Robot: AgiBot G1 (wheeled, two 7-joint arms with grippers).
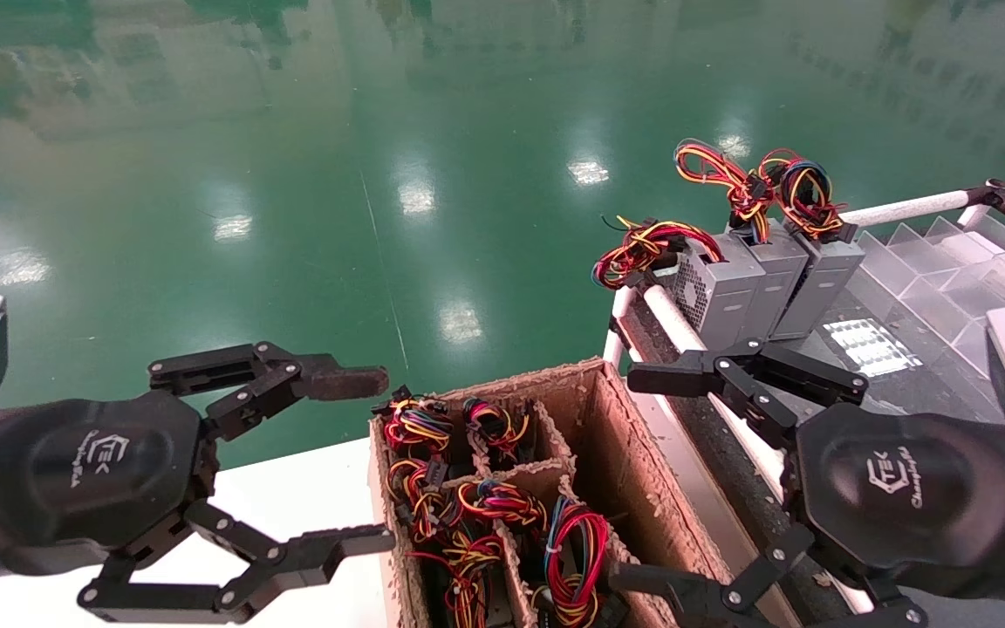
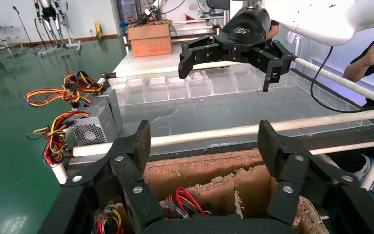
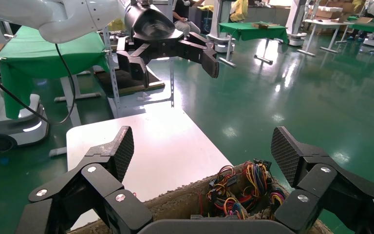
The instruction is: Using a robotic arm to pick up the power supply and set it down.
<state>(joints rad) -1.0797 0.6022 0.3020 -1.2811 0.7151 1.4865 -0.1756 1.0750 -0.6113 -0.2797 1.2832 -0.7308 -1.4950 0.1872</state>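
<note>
Grey power supply [image 1: 723,296] stands upright on the bench's [image 1: 904,366] edge, upper right of frame; my right tool [image 1: 651,480] hangs wide below it, my left tool [image 1: 372,462] spread wide lower left.

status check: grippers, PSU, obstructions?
Left gripper open, empty, beside the cardboard box. Right gripper open, empty, over the box. Power supplies three upright on the rack; more in the box. Nothing blocking.

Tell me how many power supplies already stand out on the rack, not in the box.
3. They stand side by side at the rack's far corner: left one, middle one, right one. More sit in the cardboard box, mostly hidden under wires.
</note>
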